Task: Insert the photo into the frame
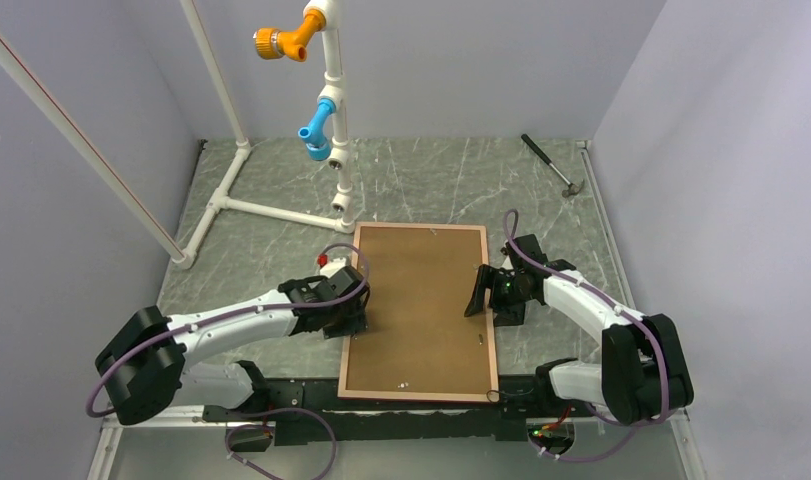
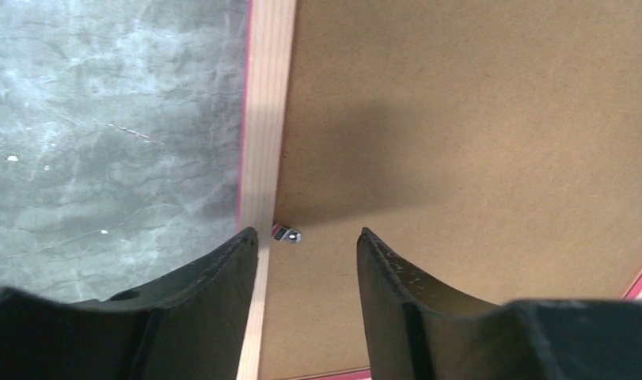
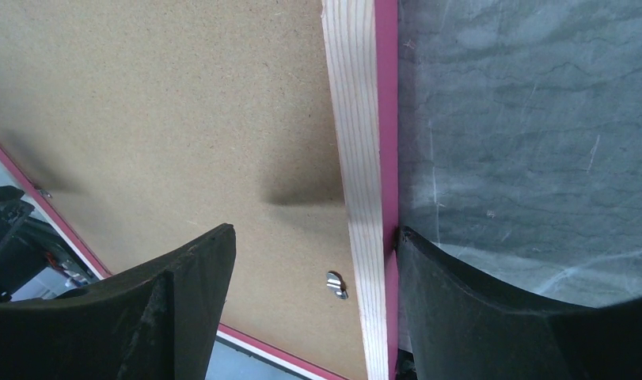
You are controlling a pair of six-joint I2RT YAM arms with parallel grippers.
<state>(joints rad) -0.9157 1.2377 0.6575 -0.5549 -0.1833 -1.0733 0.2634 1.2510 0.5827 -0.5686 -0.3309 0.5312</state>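
- We saw a grey-green marbled bench (image 1: pixel 421 180) carrying everything.
- A white pipe stand (image 1: pixel 336 130) with one orange and one blue fitting rose at the far left of the bench.
- The large rectangular frame (image 3: pixel 357 142), pale wood on its back and pink-red at its edges, lay flat and back-up in the middle of the bench, between the two arms.
- A brown hardboard backing panel (image 1: pixel 421 300) filled the frame's back.
- The left arm's fingers (image 2: pixel 214 293) were released and apart, one by the frame's left rail and the other over the hardboard.
- The right arm's fingers (image 3: pixel 183 293) stood wide and released across the right rail, with the outer one at its pink edge.
- A dark-handled hammer (image 1: pixel 551 165) lay at the far right.
- A small metal clip (image 2: pixel 287 234) sat just inside the left rail, and another small clip (image 3: pixel 336 285) just inside the right rail.
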